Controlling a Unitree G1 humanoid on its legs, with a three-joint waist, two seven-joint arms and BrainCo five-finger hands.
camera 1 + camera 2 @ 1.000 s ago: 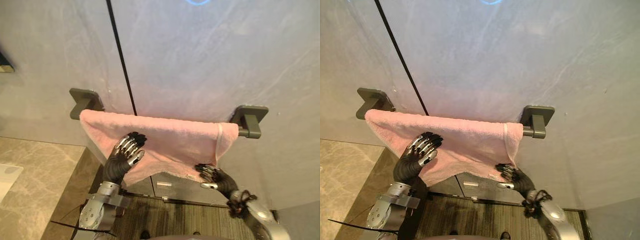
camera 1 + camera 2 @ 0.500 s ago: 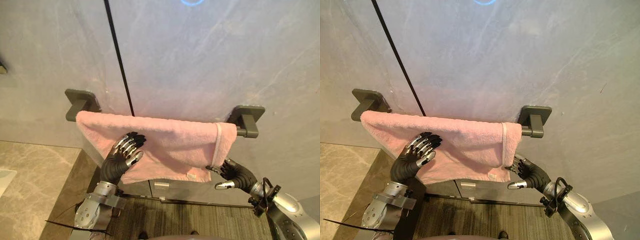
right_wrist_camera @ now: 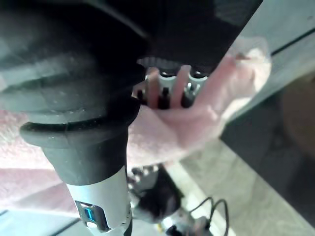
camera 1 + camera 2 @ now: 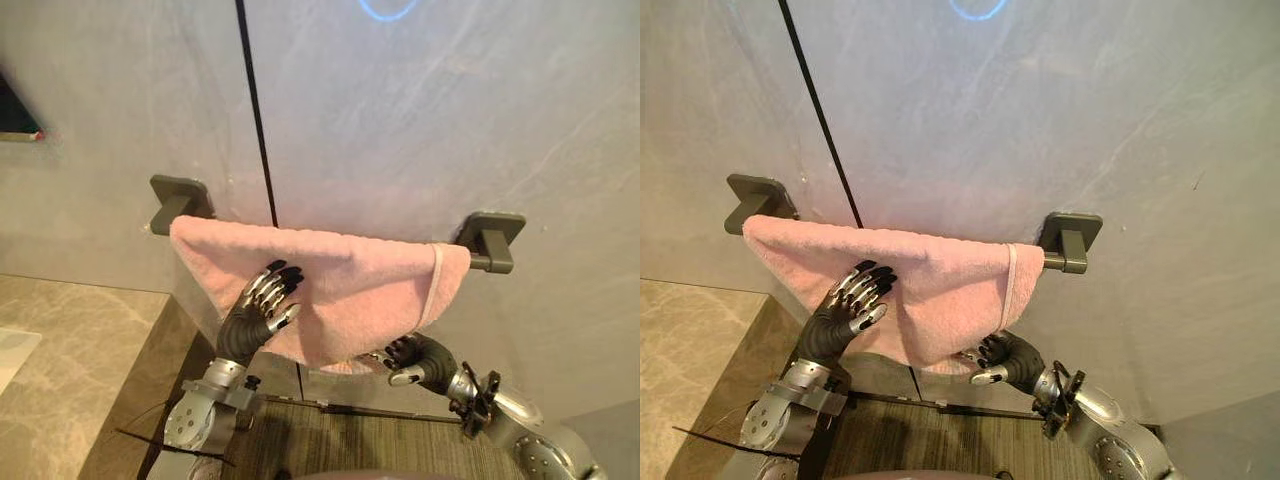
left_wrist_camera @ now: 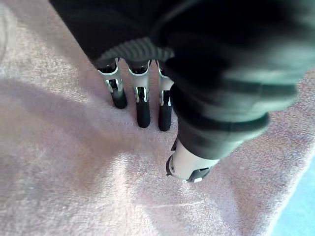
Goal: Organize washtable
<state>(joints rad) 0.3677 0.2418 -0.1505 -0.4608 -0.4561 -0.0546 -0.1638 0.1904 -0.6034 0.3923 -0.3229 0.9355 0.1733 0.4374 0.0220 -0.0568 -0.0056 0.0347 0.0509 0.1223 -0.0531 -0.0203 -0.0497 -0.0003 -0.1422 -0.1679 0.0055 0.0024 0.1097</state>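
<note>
Fingers (image 4: 272, 290) of the left hand (image 4: 262, 312) are lying straight and flat on the towel (image 4: 350, 275), which is hanging lengthwise along the bar (image 4: 478, 264) across mid-frame. At lower centre, the right hand (image 4: 415, 358) is open at the bunched bottom hem, so it is the nearer hand to that edge.

This looks like a bathroom or washroom. A pink towel (image 4: 350, 280) hangs over a dark grey rail (image 4: 480, 264), and two square brackets (image 4: 178, 195) fix this rail to the wall (image 4: 400, 120). The wall is made of smooth grey panels that look like stone, with a thin black joint between them. At the lower left, a beige marble-patterned counter (image 4: 70, 340) reaches the wall. Below the towel is a dark striped floor (image 4: 350, 440).
</note>
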